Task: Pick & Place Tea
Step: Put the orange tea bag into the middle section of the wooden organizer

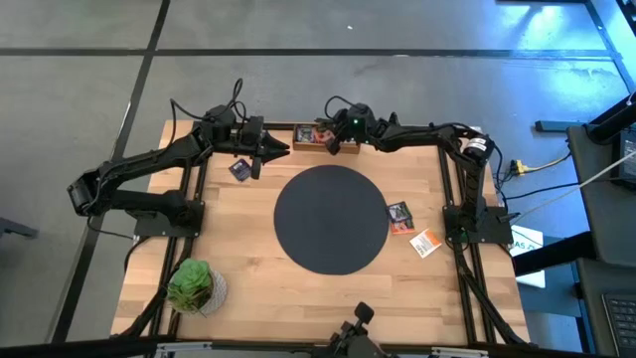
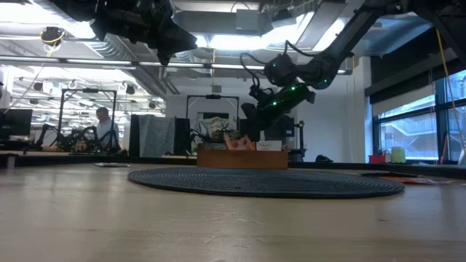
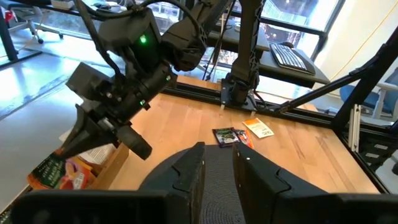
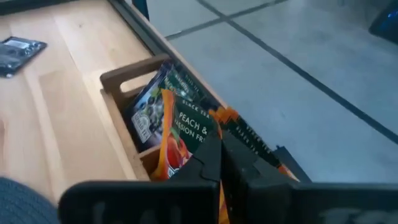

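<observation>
A wooden box (image 1: 306,136) at the table's far edge holds several upright tea packets (image 4: 180,124). My right gripper (image 4: 221,155) reaches down into it from the right and is shut on an orange packet. My left gripper (image 1: 281,150) hovers left of the box above the black round mat's (image 1: 331,219) far rim. Its fingers (image 3: 189,171) stand a narrow gap apart and hold nothing. A dark packet (image 1: 239,169) lies flat on the wood left of the mat. A dark packet (image 1: 399,216) and an orange-white one (image 1: 425,243) lie flat to the mat's right. My right gripper pinches the orange peach packet's upper edge (image 4: 219,127) between its two fingers, slanting down from the table's right. The packet stands in the box among the other packets, its lower part hidden behind the box wall.
A green plant on a small round mat (image 1: 195,285) stands at the near left corner. Black frame rails (image 1: 459,189) run along the table's sides. Bare wood lies between the mat and the near edge. A person shows far off in the room (image 2: 105,127).
</observation>
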